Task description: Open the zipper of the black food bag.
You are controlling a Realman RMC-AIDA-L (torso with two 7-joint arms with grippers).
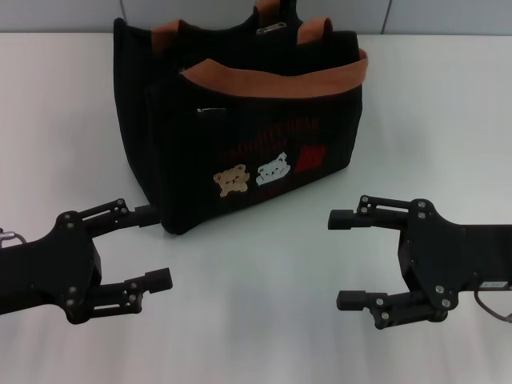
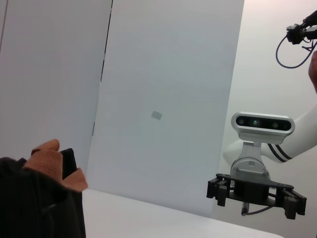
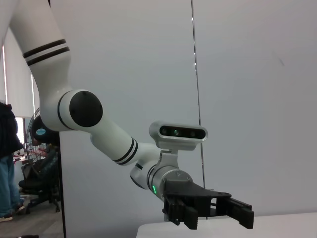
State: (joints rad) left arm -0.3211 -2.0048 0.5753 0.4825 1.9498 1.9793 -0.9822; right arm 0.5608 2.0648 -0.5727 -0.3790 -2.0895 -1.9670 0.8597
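My left pincer (image 1: pixel 152 246) hovers low over the white bench (image 1: pixel 256 320), at the near left. Its two fingers are spread wide, holding nothing. The upper fingertip sits just beside the lower left corner of the black food bag (image 1: pixel 240 136); whether it touches the fabric I cannot tell. The lower finger is apart from the bag.

The bag stands upright on the bench, centre and toward the far side, its long front face turned toward me and angled slightly. Tan-brown trim (image 1: pixel 272 78) runs along the upper front edge, and tan-brown handles (image 1: pixel 314 30) rise at the top. On the front: dark red lettering, a tan bear patch (image 1: pixel 232 180), a white bear patch (image 1: pixel 272 169), a red patch (image 1: pixel 310 158). A small silver pull (image 1: pixel 213 112) shows at the upper left of the front face. A silver oblong pull tab of the zipper (image 1: pixel 271 29) lies at the bag's top, toward the far side, between the handles. Whether the zip line is closed along its length I cannot tell.

In the left wrist view, a corner of the bag with tan-brown trim fills the lower left corner; my right pincer appears farther off.

My right pincer (image 1: pixel 340 258) hovers over the bench at the near right, fingers spread wide, empty, pointing toward the left and well apart from the bag.
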